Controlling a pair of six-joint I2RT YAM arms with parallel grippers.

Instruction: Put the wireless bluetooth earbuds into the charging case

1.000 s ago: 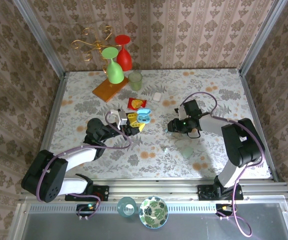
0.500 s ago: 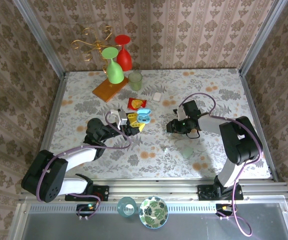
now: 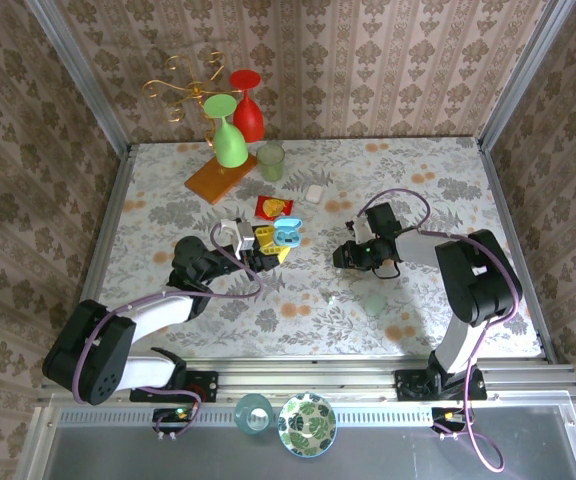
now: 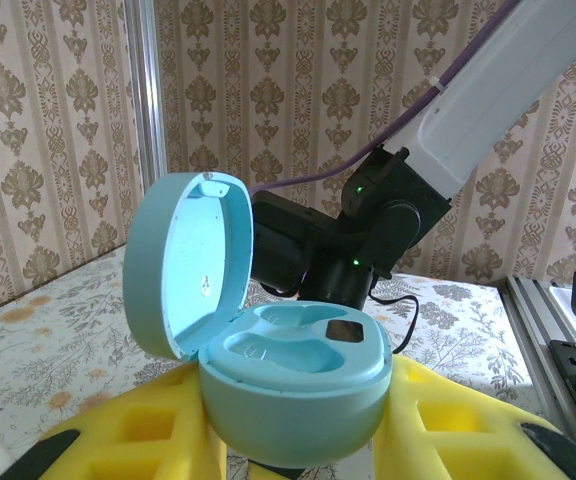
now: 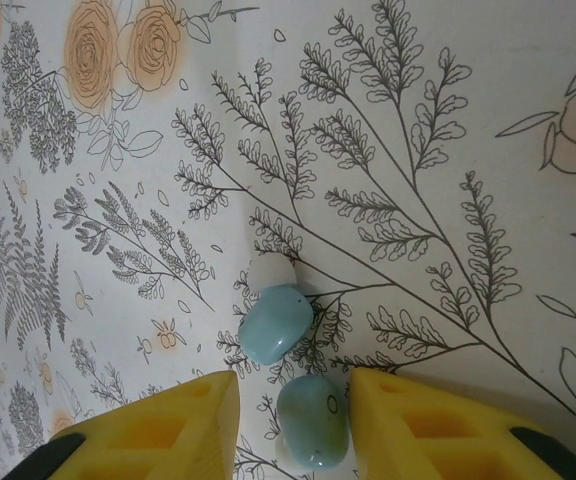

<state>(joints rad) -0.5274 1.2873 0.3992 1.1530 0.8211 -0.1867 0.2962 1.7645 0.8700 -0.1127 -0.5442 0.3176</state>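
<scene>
Right gripper (image 5: 293, 385): mid-table, just right of centre. Yellow fingers (image 5: 168, 435) stand narrowly apart and straddle one bud without pinching it yet.
Near bud (image 5: 313, 420): on the table between those fingers, closer to the right one.
Far bud (image 5: 275, 322): just beyond; contact between the two is unclear.
Advice: centre on the near bud and close gently, without nudging its neighbour.
Left gripper (image 3: 265, 252): clamps the case (image 4: 293, 390) near the table's centre, lid up and sockets empty.
</scene>
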